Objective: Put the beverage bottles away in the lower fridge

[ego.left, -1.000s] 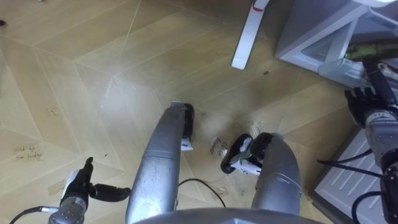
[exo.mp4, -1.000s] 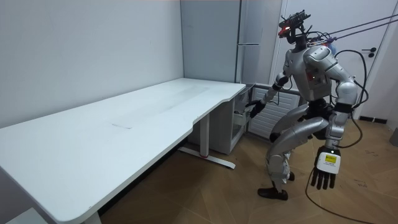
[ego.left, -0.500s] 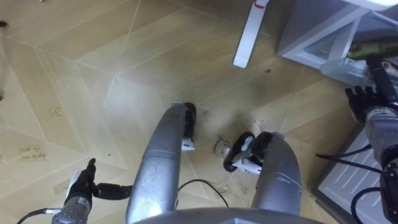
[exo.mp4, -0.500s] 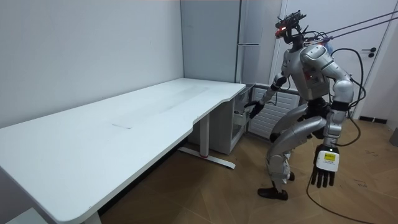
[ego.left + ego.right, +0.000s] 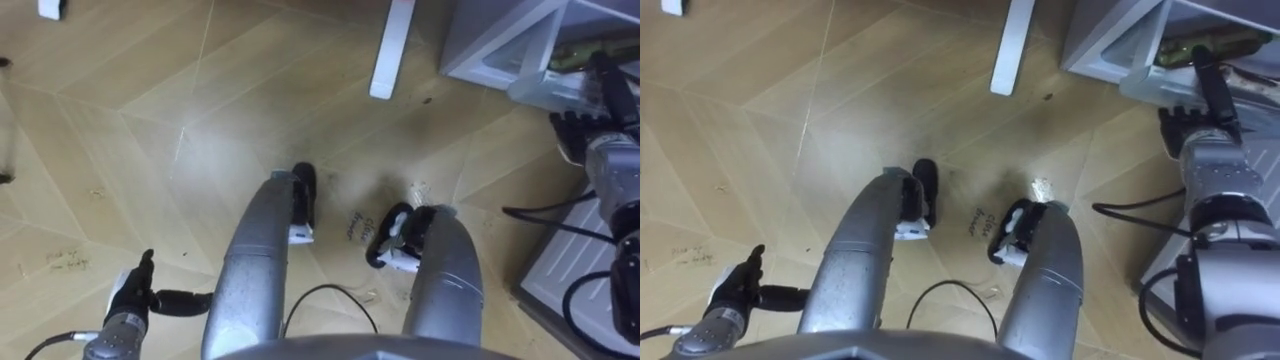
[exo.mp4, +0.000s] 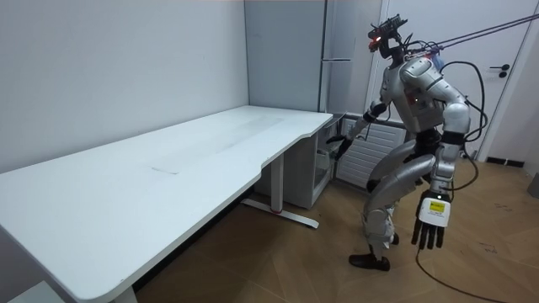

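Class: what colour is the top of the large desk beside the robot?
The large flat desk top is plain white; the room view shows it best.

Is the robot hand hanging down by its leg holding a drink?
No, the left robot hand hangs with straight fingers and nothing in it.

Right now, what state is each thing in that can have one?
Lower fridge: open, shelf showing.
Upper fridge door: shut.
Greenish item: lying inside the lower fridge, kind unclear.
Left hand: open, empty, hanging at the robot's side.
Right hand: at the lower fridge's open front.
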Available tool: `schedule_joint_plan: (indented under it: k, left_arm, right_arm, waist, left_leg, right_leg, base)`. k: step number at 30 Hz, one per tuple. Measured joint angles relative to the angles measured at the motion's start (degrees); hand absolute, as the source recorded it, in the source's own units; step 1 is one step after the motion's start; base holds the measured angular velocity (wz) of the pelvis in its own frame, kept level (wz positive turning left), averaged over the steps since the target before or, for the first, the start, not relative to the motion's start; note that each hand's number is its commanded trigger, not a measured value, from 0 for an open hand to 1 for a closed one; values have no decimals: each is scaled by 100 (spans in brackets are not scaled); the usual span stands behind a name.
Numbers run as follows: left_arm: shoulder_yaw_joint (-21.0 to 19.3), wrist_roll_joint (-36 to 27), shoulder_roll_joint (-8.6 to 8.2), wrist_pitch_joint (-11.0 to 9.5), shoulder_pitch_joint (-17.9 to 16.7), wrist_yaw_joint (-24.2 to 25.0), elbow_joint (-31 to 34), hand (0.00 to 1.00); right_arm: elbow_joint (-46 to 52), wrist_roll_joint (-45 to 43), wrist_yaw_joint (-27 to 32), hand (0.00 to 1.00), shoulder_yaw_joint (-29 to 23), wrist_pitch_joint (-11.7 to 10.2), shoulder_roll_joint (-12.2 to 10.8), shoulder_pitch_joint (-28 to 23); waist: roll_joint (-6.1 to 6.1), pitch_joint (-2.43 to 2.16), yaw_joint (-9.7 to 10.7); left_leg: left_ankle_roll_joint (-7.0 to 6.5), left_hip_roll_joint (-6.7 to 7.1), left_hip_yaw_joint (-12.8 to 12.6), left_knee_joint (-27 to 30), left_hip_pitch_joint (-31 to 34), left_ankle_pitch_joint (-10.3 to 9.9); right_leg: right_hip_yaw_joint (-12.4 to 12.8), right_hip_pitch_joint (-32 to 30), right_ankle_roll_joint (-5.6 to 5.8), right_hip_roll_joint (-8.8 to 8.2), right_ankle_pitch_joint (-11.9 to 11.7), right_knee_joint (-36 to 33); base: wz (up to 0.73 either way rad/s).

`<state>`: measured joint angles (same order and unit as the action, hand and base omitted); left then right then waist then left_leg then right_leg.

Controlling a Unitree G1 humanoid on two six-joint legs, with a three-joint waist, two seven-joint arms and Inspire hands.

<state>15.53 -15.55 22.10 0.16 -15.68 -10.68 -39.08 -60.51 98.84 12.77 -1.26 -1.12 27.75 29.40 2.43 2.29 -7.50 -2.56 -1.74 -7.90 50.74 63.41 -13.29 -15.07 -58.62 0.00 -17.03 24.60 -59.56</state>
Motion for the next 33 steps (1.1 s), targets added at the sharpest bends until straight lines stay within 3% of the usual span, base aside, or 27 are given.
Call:
schedule_joint_plan:
  k: [2,10,15,24,33]
  left_arm:
    - [12,0,0,-7,-4,-9,-8,0]
    - [-140,30,-2,-106,-11,-14,50,0]
    - [-380,243,0,-145,-31,95,106,0]
    - [-414,271,0,-140,-201,142,319,0]
    - [-418,397,1,-146,-417,272,360,0]
  right_arm:
    - [0,1,223,0,-4,-47,0,67]
    - [200,-24,635,0,-10,-149,2,291]
    - [205,-37,624,0,-7,-266,76,482]
    - [281,-38,624,0,8,-257,74,485]
    - [292,-40,624,0,7,-326,74,485]
  waist:
    - [-2,4,10]
    - [-17,9,2]
    - [-85,44,-80]
    - [-79,45,-138]
    - [-76,43,-229]
  left_leg:
    - [1,55,8,-86,-59,42]
    - [10,37,11,-102,-177,82]
    - [71,40,72,-144,-356,112]
    - [194,27,176,-261,-368,236]
    - [206,28,183,-303,-396,295]
  right_leg:
    - [-34,48,13,-64,8,11]
    - [-91,153,-81,-113,39,-18]
    - [-143,358,-116,-84,112,-32]
    - [-261,383,-261,-118,102,-17]
    - [-266,393,-347,-119,36,-11]
  base:
    - [15]
    - [1]
    - [7]
    - [2]
    - [0]
